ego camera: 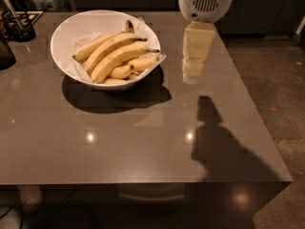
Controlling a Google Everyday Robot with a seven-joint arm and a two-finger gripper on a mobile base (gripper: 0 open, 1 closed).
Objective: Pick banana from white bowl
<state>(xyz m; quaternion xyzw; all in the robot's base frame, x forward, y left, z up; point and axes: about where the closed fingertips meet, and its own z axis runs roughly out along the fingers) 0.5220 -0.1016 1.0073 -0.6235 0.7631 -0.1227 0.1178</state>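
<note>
The white bowl (66, 32) stands on the far left part of the grey table, lined with crinkled pale paper. Several yellow bananas lie in it. The long curved banana (121, 56) lies on top of the pile, running from lower left to upper right with a dark tip. My gripper (193, 73) hangs over the table to the right of the bowl, pointing down, apart from the bowl and the bananas. It holds nothing. Its pale fingers are seen edge-on.
The grey table (143, 142) has its front edge near the bottom and its right edge along the floor. A dark holder with utensils (16, 25) and a dark object (5, 51) stand at the far left.
</note>
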